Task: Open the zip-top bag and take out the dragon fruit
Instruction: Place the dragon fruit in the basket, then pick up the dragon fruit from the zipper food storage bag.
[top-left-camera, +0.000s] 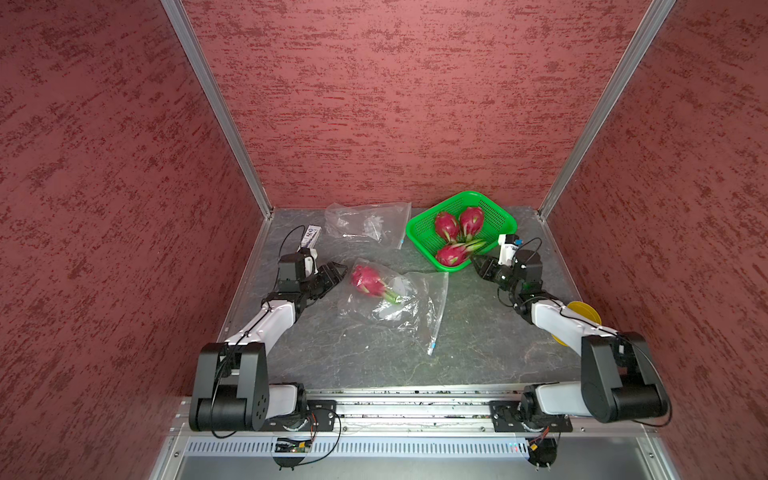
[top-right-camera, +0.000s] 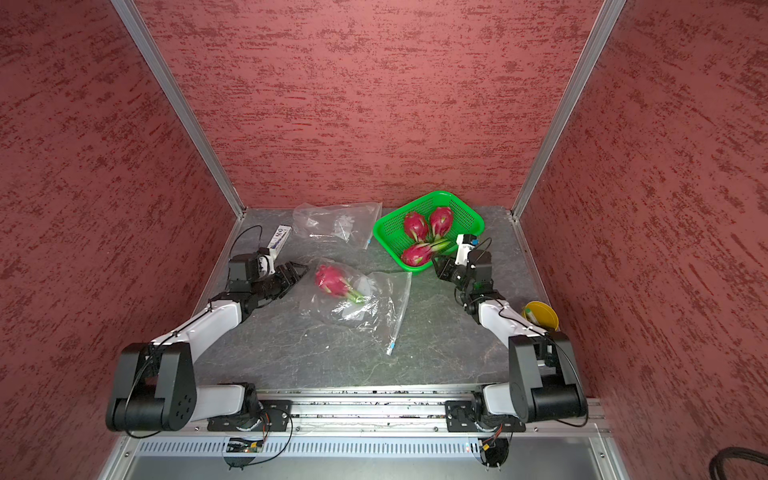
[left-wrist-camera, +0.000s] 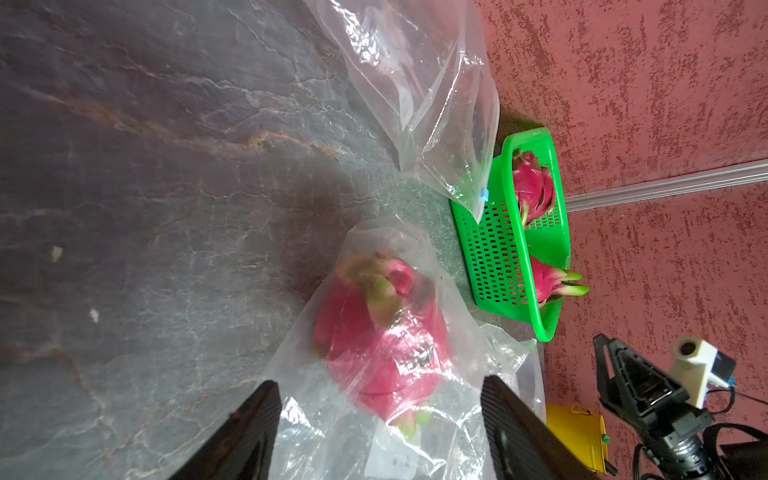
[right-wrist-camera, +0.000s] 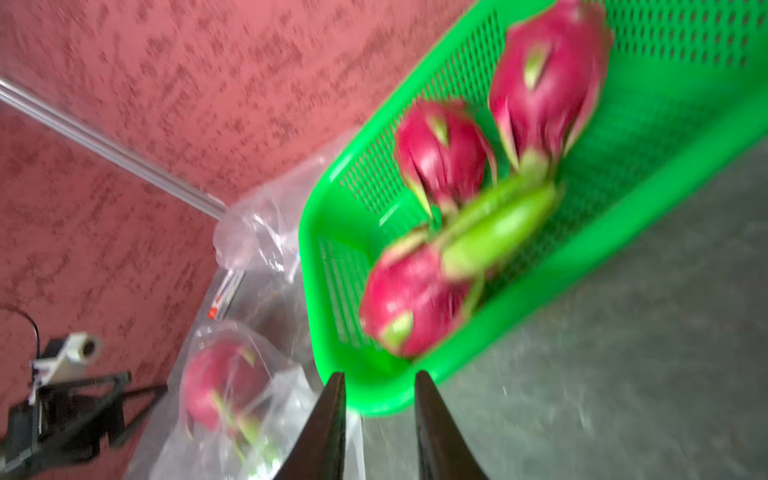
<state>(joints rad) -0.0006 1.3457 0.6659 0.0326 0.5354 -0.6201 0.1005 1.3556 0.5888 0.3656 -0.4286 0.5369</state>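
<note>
Gaping left tool (top-left-camera: 340, 271), closing right tool (top-left-camera: 475, 261); basket (top-left-camera: 424, 231) holds three dragon fruit (top-left-camera: 446, 225) (top-left-camera: 471, 221) (top-left-camera: 451, 254), bag (top-left-camera: 419, 309) one (top-left-camera: 368, 280).

This is a robot test cell of the lab kind. 3 red textured wall panels (top-left-camera: 395, 104) box in a dark, stone-patterned table (top-left-camera: 374, 357), joined at the far corners by bare aluminium profiles (top-left-camera: 216, 108). 2 black-and-white robot arms, the left arm (top-left-camera: 266, 320) and the right arm (top-left-camera: 557, 320), are mounted on an aluminium rail (top-left-camera: 399, 409) along the near edge. Below it sit an exposed circuit board (top-left-camera: 291, 447) and a slotted cable duct (top-left-camera: 395, 448).
</note>
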